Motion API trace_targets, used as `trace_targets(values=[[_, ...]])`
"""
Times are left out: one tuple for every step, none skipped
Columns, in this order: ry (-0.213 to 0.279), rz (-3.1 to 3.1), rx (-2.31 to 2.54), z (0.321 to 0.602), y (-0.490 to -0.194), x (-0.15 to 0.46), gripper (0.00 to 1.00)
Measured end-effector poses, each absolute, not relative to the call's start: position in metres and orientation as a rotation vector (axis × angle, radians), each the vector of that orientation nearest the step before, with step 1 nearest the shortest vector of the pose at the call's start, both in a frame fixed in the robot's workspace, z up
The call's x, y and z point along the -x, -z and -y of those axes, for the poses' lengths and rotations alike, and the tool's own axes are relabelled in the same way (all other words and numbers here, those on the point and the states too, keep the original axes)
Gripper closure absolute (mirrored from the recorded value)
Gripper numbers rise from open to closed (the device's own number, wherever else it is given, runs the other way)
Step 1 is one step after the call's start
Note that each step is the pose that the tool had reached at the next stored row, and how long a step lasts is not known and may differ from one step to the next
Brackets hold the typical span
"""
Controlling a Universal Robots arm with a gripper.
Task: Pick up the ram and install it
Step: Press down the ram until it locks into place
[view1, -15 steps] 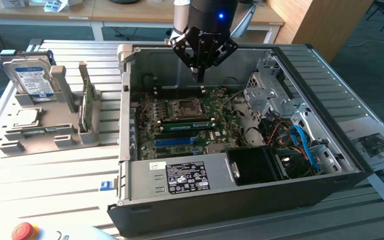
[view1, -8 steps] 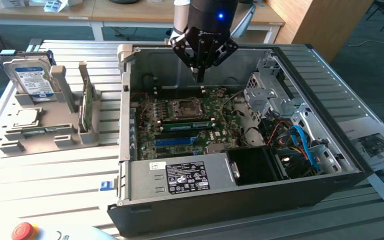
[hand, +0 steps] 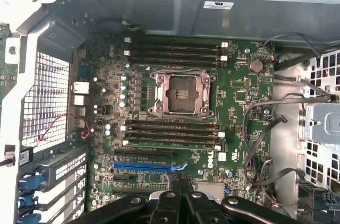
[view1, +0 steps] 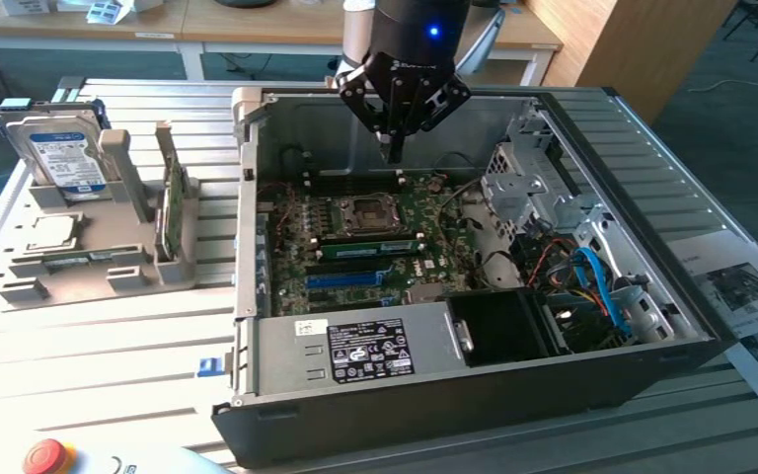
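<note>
open computer case [view1: 643,346] | motherboard [hand: 239,112], empty CPU socket [hand: 181,94] | hard drive [view1: 63,158] upright in grey holder [view1: 90,272]

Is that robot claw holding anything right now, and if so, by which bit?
Nothing. The gripper is shut and empty, hanging above the open computer case. The ram stands upright in its grey holder, outside the case.

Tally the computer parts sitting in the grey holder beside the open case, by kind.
hard drive: 1
ram: 1
processor chip: 1
green circuit card: 1
Total: 4
</note>
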State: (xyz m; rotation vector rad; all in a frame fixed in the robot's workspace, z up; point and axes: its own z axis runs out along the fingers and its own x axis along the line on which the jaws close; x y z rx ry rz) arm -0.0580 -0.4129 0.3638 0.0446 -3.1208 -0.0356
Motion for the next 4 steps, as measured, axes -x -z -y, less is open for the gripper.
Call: trace_targets(values=[[0.036,3.121,-0.045,0.4129,-0.3638,0.0579,0.89],[0.036,3.121,-0.045,0.4129,-0.3638,0.0579,0.89],[0.036,3.121,-0.045,0.4129,-0.3638,0.0579,0.89],[0.036,3.121,-0.045,0.4129,-0.3638,0.0579,0.89]])
